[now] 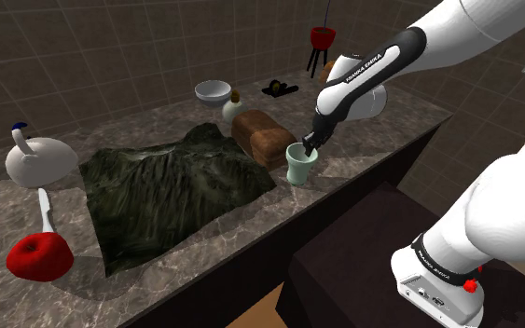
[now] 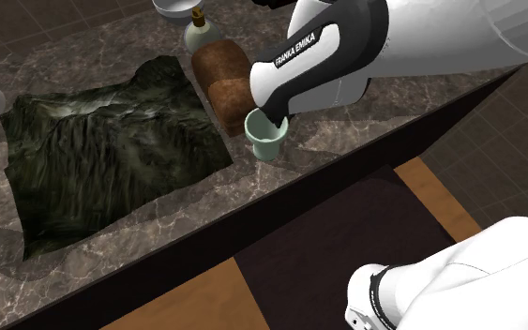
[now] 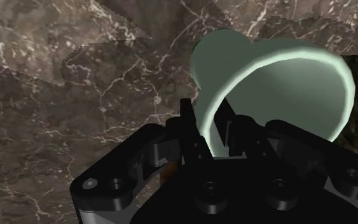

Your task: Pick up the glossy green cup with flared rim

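Note:
The pale green glossy cup [image 1: 301, 169] [image 2: 265, 141] stands upright on the marble counter [image 1: 395, 126], close to its front edge. My black gripper [image 1: 309, 143] [image 2: 273, 120] comes down on the cup's flared rim from above. In the wrist view the cup [image 3: 279, 83] is right in front of the gripper [image 3: 210, 130]. One finger [image 3: 187, 124] sits outside the wall and the other is inside the mouth. They are shut on the thin rim between them.
A brown loaf-shaped block [image 1: 262, 137] lies just behind the cup. A dark green crumpled cloth [image 1: 172, 191] spreads to the shoulder view's left. A white bowl [image 1: 213, 91], a small bottle [image 1: 234, 104], a white teapot [image 1: 41, 160] and a red ladle-like object [image 1: 39, 256] stand farther off.

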`<state>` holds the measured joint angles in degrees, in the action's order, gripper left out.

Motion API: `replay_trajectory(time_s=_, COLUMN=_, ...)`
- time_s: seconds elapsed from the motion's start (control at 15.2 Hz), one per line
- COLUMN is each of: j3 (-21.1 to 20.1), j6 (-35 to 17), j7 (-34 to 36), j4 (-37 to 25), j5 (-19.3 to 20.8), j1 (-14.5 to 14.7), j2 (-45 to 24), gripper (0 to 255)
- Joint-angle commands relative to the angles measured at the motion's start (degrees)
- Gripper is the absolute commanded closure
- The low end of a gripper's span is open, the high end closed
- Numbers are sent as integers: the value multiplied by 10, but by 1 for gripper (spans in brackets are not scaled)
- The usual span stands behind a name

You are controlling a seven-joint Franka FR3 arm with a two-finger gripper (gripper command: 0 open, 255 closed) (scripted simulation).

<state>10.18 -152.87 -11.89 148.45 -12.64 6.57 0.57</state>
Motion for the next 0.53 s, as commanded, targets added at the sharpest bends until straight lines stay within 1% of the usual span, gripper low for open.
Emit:
replay_trajectory(time_s=0.0, j3=0, j6=0, j7=0, j4=0, j5=0, j1=0, j2=0, gripper=255)
replay_trajectory(time_s=0.46, j3=1, j6=59, j7=31, j4=-9, j5=37, j1=-6, j2=53, gripper=255)
